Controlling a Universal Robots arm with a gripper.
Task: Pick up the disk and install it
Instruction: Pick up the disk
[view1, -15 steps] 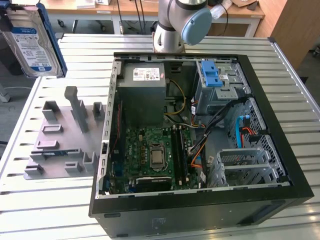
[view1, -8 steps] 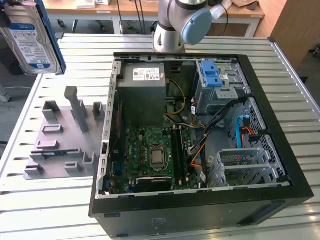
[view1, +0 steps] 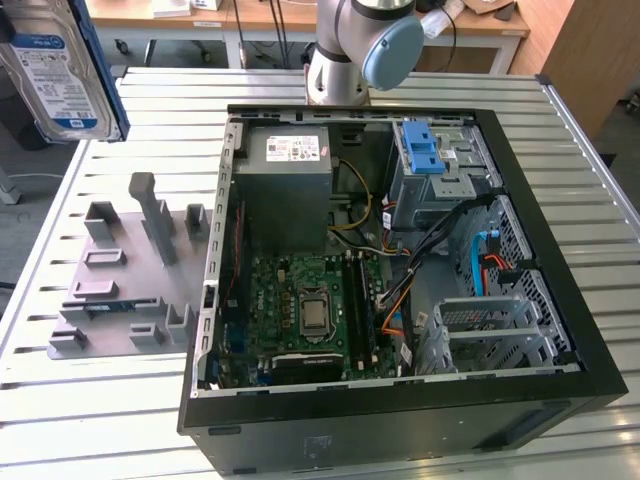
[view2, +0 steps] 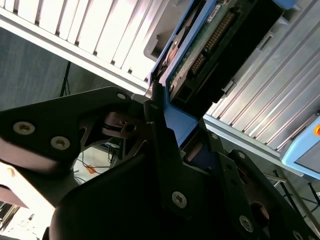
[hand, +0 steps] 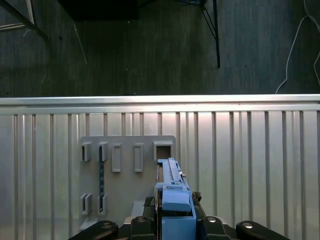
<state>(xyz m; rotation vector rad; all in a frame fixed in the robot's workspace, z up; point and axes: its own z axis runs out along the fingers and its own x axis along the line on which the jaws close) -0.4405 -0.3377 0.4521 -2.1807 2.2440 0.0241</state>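
We list the disk (view1: 55, 70) clamped in our hand (view2: 175, 125), long axis pointing out from it, high over the worktop (view1: 120, 420) and well to the exterior view's left of the open case (view1: 400, 420).

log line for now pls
gripper: shut on silver metal rectangular disk with blue plastic frame | disk: in air, off grey holder plate | open black computer case: disk not installed

Robotics lab, slatted aluminium worktable (view1: 100, 420), opened computer tower (view1: 400, 405), wooden workbenches (view1: 135, 10) behind, grey fixture plate (view1: 110, 290)
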